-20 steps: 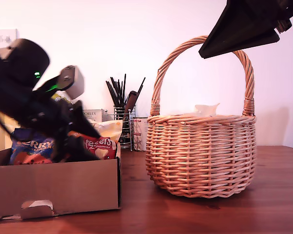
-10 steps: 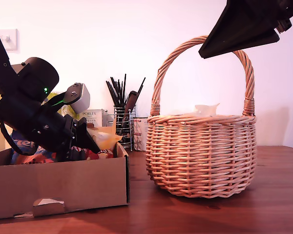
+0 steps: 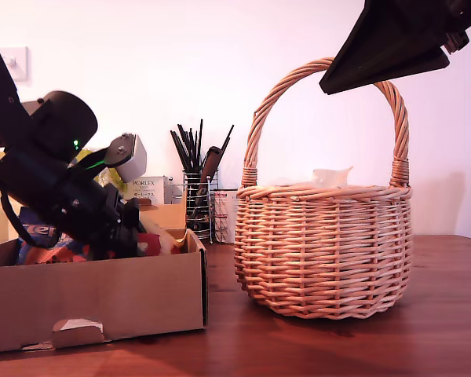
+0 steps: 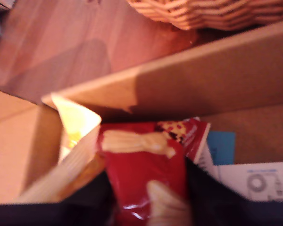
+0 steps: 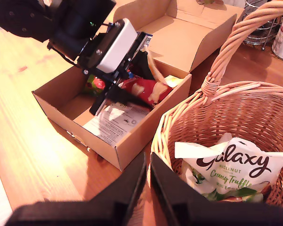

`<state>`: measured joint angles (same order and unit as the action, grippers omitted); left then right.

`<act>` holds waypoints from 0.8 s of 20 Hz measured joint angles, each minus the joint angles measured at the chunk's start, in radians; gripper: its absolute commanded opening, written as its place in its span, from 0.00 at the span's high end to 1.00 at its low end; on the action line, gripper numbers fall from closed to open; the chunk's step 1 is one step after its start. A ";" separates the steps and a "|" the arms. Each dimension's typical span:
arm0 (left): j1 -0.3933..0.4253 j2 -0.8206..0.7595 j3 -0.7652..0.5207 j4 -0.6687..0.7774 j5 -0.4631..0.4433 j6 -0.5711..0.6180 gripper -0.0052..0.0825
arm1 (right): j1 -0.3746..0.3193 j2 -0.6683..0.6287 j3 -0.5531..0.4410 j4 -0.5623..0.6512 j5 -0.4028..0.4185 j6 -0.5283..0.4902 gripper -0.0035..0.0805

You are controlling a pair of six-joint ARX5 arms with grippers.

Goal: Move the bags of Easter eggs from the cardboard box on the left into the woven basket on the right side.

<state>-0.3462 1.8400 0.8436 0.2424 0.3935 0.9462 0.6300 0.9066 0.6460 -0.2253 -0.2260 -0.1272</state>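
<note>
**A:** Bags of Easter eggs first. Where are they in the exterior view?

**B:** Most sit in the cardboard box (image 3: 94,294) at the lower left of the frame; a dark blue bag (image 3: 39,234) peeks over its rim. My first hand (image 3: 137,236) is down inside the box, on a red bag (image 3: 149,244). The woven basket (image 3: 326,247) stands at centre right, just beside the box, on the dark wooden desk (image 3: 314,345). A plain pale wall runs behind, with a wire utensil holder (image 3: 196,200) between box and basket.

**A:** And the first wrist view?

**B:** The red bag (image 4: 146,174) fills the lower centre, gripped between the dark jaws, which are closed onto it near one end. A cream-yellow bag (image 4: 70,141) lies touching it, against the box wall (image 4: 203,84).

**A:** The second wrist view?

**B:** My second hand (image 5: 147,188) hovers at the bottom of the frame with its jaws nearly together and nothing between them. A white Galaxy bag (image 5: 228,169) already lies in the basket (image 5: 212,117). The box (image 5: 127,141) is at centre left, with a printed sheet (image 5: 115,120) on its floor.

**A:** What could go wrong?

**B:** I judge the glossy pouch could slip, being held near one end. The lift might also drag the cream-yellow bag along, or snag the box wall and shift the box.
</note>
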 measured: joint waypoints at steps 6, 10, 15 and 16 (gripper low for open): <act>0.000 -0.063 -0.008 -0.075 -0.010 -0.001 0.86 | 0.000 0.000 0.000 0.000 0.000 0.000 0.97; 0.000 -0.130 -0.018 -0.144 -0.010 -0.003 0.86 | 0.000 0.000 0.000 0.000 0.000 0.000 0.97; 0.000 -0.233 -0.019 -0.192 -0.011 -0.054 0.86 | 0.000 0.000 0.000 0.000 0.000 0.000 0.97; 0.000 -0.256 -0.019 -0.211 -0.011 -0.061 0.86 | 0.000 0.000 0.000 0.000 0.000 0.000 0.97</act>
<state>-0.3462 1.5845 0.8249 0.0319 0.3828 0.8848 0.6300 0.9066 0.6460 -0.2253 -0.2256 -0.1272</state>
